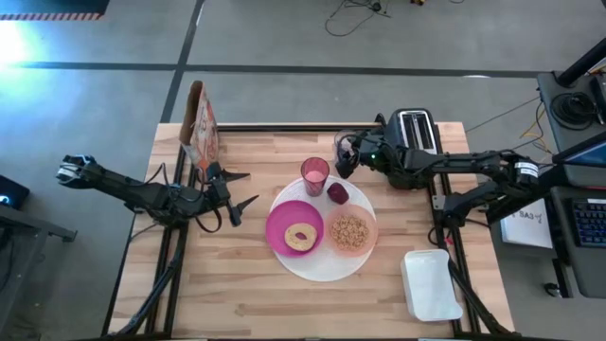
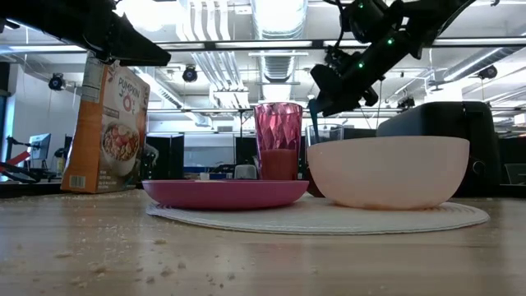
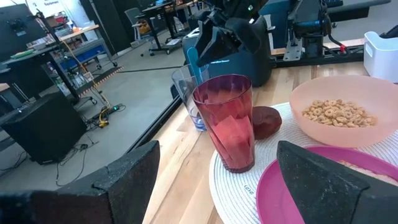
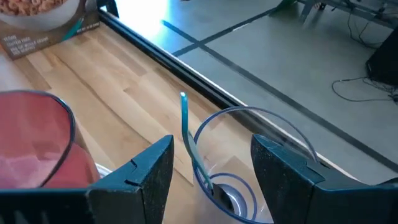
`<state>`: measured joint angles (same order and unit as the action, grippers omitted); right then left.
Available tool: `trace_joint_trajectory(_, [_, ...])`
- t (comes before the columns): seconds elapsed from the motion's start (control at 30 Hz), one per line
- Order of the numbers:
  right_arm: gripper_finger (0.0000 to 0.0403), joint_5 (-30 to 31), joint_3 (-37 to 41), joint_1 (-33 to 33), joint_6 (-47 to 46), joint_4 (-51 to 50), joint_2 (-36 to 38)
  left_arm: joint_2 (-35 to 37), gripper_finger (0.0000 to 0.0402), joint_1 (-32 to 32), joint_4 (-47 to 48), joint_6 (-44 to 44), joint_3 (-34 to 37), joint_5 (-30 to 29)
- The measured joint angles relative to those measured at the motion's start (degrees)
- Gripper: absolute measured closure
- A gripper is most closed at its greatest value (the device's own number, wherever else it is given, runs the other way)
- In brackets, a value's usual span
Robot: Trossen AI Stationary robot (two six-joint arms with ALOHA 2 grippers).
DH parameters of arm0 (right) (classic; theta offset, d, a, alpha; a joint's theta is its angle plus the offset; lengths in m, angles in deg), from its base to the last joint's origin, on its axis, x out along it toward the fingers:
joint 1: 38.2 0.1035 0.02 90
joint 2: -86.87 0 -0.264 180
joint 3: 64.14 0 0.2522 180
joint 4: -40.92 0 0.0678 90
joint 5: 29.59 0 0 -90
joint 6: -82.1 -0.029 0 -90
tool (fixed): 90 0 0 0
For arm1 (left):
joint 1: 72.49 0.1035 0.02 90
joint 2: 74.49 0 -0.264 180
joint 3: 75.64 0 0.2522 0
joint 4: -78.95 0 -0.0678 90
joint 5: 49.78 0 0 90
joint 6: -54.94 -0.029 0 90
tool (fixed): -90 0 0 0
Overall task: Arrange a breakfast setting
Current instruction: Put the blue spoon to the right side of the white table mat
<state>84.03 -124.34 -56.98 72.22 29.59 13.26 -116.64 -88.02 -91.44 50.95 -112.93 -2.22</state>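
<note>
A large white plate (image 1: 322, 265) carries a magenta plate (image 1: 284, 220) with a ring-shaped bagel (image 1: 302, 236) and a peach bowl (image 1: 349, 232) of cereal. A pink cup (image 1: 314, 175) and a dark red fruit (image 1: 338, 192) stand at its far rim. My right gripper (image 4: 211, 168) is open just above a clear glass (image 4: 249, 162) behind the cup. One finger is on each side of a blue utensil handle (image 4: 185, 124) that leans inside the glass. My left gripper (image 1: 244, 189) is open and empty, left of the plates, pointing at them.
A cereal box (image 1: 202, 128) stands at the far left of the table. A black toaster (image 1: 414, 133) stands at the far right, and a white container (image 1: 431, 284) lies at the near right. Crumbs lie on the near tabletop (image 2: 123, 263).
</note>
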Motion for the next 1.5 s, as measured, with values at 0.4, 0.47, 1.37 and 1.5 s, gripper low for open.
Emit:
trace_joint_trajectory(0.4, [0.0286, 0.0, 0.0, -0.1, 4.9, 4.3, -2.0, 0.0, 0.0096, 0.0, 0.0, 0.2, 0.0, 0.0])
trace_joint_trajectory(0.47, [0.0309, 0.0, 0.0, -0.1, 5.5, 4.2, -1.8, 0.0, 0.0096, 0.0, 0.0, 0.7, 0.0, 0.1])
trace_joint_trajectory(1.37, [0.0394, -4.4, 0.0, -0.1, 9.2, 3.7, 8.8, 0.0, 0.0096, 0.0, -0.5, 4.1, 0.0, 3.6])
trace_joint_trajectory(1.5, [0.0394, -6.1, 0.0, 0.2, 10.1, 3.8, 12.6, 0.0, 0.0096, 0.0, -1.1, 3.5, 0.0, 3.8])
